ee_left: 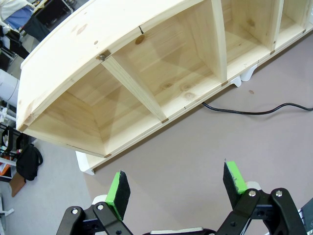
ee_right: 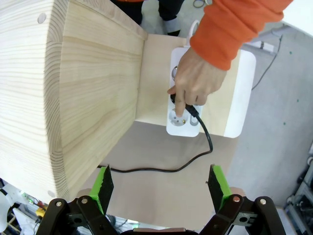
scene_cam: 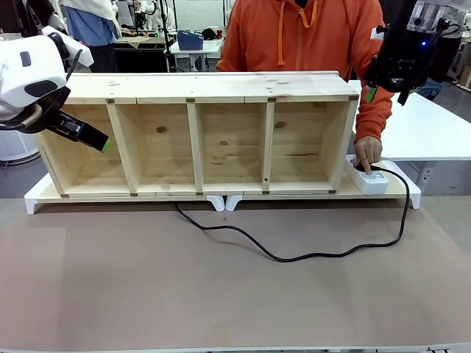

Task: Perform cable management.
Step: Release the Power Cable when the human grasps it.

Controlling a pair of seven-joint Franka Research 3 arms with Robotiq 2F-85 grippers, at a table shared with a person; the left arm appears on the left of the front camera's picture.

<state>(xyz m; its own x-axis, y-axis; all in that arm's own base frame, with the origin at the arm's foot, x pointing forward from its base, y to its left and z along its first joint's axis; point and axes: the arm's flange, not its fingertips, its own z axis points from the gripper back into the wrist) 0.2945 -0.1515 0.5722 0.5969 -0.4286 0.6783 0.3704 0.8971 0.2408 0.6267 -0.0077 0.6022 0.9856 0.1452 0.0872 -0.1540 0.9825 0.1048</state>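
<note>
cable [scene_cam: 294, 257] snaking left-right, plug rightward

The front camera is looking somewhat down across the table at the wooden shelf [scene_cam: 199, 140]. The left wrist camera is looking down at its left compartments from nearby. The right wrist camera is looking down past its end at the power strip [ee_right: 182, 117], also seen at the front view's right.

There are no words to read here. No numbers, labels or brand names can be made out on anything.
</note>
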